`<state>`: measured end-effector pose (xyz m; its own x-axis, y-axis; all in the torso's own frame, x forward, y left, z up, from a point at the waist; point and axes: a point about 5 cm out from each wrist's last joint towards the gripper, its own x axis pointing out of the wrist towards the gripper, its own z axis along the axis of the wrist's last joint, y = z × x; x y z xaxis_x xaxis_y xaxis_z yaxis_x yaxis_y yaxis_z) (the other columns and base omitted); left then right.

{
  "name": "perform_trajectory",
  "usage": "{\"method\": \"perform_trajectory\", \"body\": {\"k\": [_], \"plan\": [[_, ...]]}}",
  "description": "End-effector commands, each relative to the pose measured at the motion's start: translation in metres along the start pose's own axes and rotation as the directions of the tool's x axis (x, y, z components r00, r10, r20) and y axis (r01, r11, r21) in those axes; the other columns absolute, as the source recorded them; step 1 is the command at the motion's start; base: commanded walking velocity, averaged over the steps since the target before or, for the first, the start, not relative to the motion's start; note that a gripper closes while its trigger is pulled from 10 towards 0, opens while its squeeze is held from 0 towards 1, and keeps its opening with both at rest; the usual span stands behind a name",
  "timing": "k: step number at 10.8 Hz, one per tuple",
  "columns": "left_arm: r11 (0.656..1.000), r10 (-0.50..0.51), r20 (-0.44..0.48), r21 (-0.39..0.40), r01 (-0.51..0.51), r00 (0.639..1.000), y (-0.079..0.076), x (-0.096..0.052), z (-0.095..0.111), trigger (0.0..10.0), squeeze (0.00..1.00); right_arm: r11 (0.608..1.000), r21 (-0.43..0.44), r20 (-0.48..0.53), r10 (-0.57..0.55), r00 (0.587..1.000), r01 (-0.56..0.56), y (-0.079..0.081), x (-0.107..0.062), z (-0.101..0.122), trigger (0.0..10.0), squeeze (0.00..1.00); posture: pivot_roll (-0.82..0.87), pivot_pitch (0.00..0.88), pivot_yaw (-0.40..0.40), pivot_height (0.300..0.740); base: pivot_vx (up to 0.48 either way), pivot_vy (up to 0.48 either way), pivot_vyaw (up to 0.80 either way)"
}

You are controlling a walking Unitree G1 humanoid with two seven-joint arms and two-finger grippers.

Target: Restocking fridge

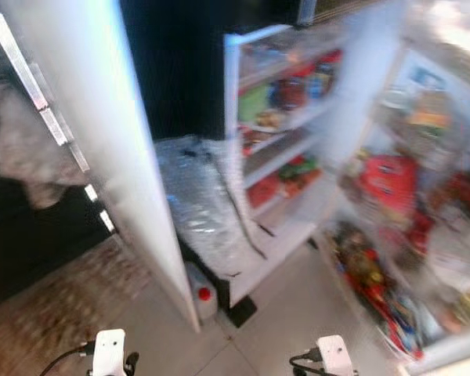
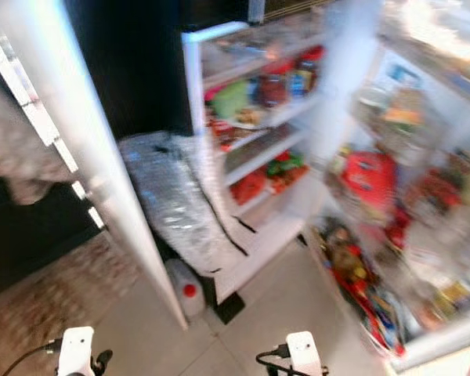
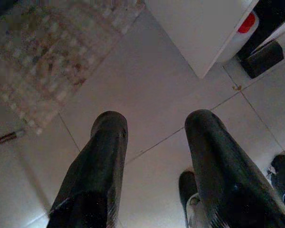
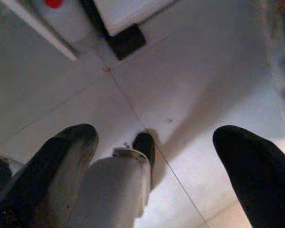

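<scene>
Left eye view shows the fridge (image 1: 290,133) open at upper right, shelves stocked; left claw (image 3: 156,142) and right claw (image 4: 156,142) hang apart, empty, over floor tiles (image 3: 147,85), presumably idle while approaching.

The white fridge (image 1: 298,227) stands open at the far middle, blurred, its shelves crowded with red and green packages, its stocked door (image 1: 423,235) swung out to the right.

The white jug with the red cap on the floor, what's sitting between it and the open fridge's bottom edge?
A small black block lies on the pale tiled floor between the white jug with the red cap and the open fridge's bottom edge, seen in both eye views and the wrist views.
</scene>
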<state>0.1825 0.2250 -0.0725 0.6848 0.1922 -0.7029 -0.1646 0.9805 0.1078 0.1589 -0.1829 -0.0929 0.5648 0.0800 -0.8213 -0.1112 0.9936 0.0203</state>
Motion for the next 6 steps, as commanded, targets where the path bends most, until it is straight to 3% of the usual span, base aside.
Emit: {"method": "perform_trajectory", "body": {"k": [1,3,6], "plan": [[1.000,0.000,-0.039,0.002,0.000,0.999,0.001,-0.002,-0.008,10.0,0.00,0.997,0.042,-0.012,-0.061,0.998,0.061,-0.007,-0.002,-0.004,10.0,0.00,-0.02,0.021,0.067,0.740,0.000,0.000,-0.71],[1.000,0.005,-0.040,-0.007,-0.005,0.999,0.000,-0.002,-0.008,10.0,0.00,0.983,0.122,-0.061,-0.130,0.990,0.137,-0.011,-0.005,-0.018,10.0,0.00,-0.01,0.018,0.066,0.740,0.000,0.000,-0.69],[0.999,0.024,-0.042,-0.043,-0.026,0.999,-0.001,-0.002,-0.009,10.0,0.00,0.981,0.133,-0.094,-0.129,0.987,0.141,-0.003,-0.009,-0.034,10.0,0.00,0.01,0.012,0.049,0.740,0.000,0.000,0.00]]}}
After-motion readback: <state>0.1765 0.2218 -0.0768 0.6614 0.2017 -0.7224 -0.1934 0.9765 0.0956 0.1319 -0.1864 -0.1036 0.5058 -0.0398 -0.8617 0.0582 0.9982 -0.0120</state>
